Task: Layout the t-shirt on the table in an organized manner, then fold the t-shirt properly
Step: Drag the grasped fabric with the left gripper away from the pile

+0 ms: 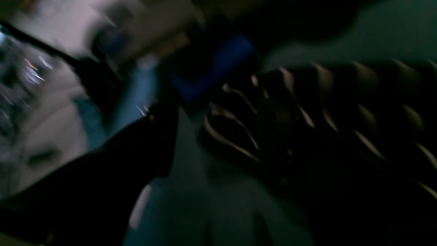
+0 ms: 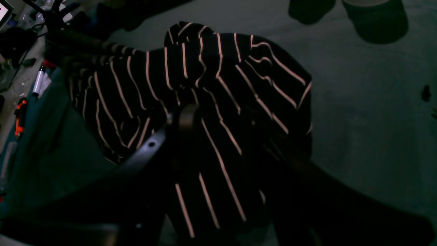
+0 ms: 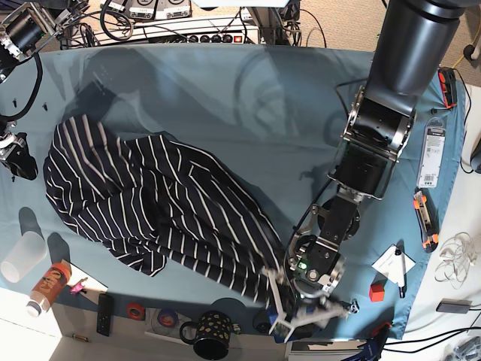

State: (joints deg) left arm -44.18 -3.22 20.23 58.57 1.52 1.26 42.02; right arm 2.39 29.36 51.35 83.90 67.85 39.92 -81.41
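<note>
The t-shirt [image 3: 158, 207] lay crumpled across the left and centre of the table [image 3: 248, 98] in the base view, bunched in overlapping folds running from the upper left down toward the lower centre, with neither sleeves nor hem squared. It was judged not yet laid out, so folding could not properly begin.

The left pincer [image 3: 301, 312] stood at the garment's lower right corner, near the bottom edge of the frame, its jaws apart and apparently holding nothing; the position suggested work on that corner, to draw the cloth flat. Its own wrist view was blurred and settled no more.

The right pincer [image 3: 15, 154] sat at the far left edge of the base view, just beside the shirt's upper left bulge. In its wrist view, dark fingers [image 2: 184, 116] hung over striped fabric, but they did not grip it

A mug [image 3: 210, 331] stood along the bottom edge, near the hem
</note>
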